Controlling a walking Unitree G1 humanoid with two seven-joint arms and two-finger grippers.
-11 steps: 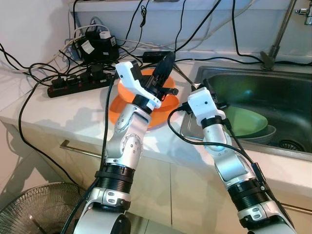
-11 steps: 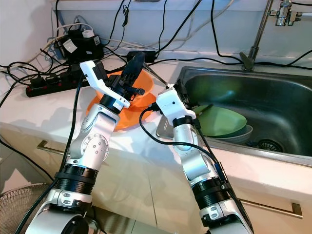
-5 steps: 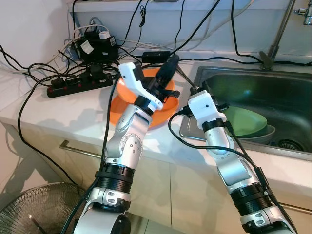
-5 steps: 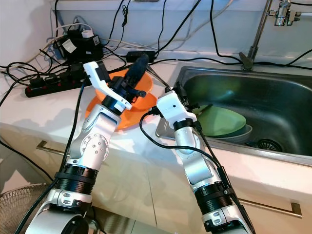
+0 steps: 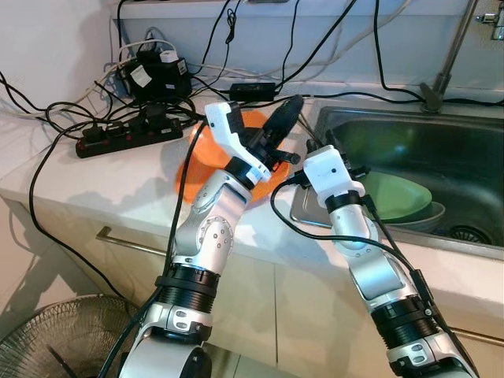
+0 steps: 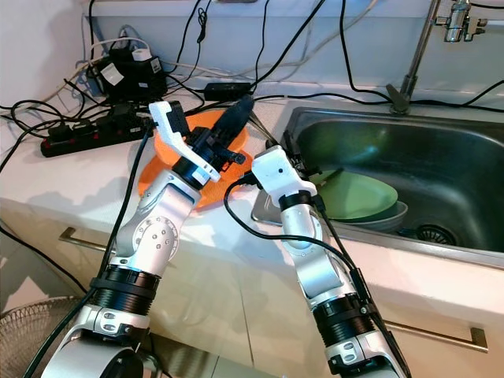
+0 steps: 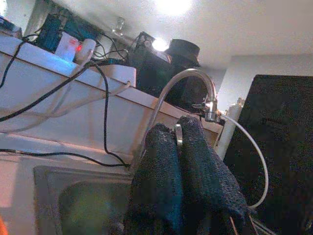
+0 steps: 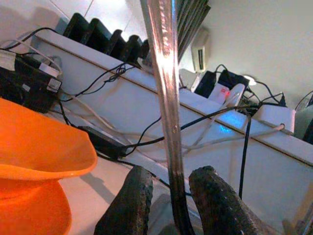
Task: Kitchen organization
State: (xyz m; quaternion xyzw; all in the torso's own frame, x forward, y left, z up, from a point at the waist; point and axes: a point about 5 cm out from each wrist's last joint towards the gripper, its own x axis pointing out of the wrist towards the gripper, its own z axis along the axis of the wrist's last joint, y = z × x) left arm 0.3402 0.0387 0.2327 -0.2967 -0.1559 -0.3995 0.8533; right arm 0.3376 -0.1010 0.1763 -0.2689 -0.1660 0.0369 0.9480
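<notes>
Starting nearest you, your right gripper (image 8: 168, 196) sits at the counter edge by the near left corner of the sink (image 6: 441, 150), its two black fingers (image 8: 129, 200) open around a slim shiny metal utensil handle (image 8: 164, 83) that stands up between them; what kind of utensil it is cannot be told. Just beyond and to the left of that claw, the orange bowl (image 6: 161, 169) rests on the white counter (image 6: 71, 185), well clear of the handle. To its right, down in the basin, a green bowl (image 6: 358, 197) lies nested in a pale one.

Your left gripper (image 5: 285, 118) is the thing that has changed: a second ago it hung over the middle of the orange bowl, and it has since swung rightward, so its tips now reach past the bowl's far rim toward the sink edge. Its fingers (image 7: 161, 171) are pressed together, and a thin metal glint shows between them, though you cannot tell what it is. Past it, the wrist camera looks at the curved faucet (image 7: 188, 81).

That swing suggests the left arm is heading for the sink side, so expect the next step to happen there. Farther back, the power strip (image 5: 118, 135) and tangled cables crowd the wall.
</notes>
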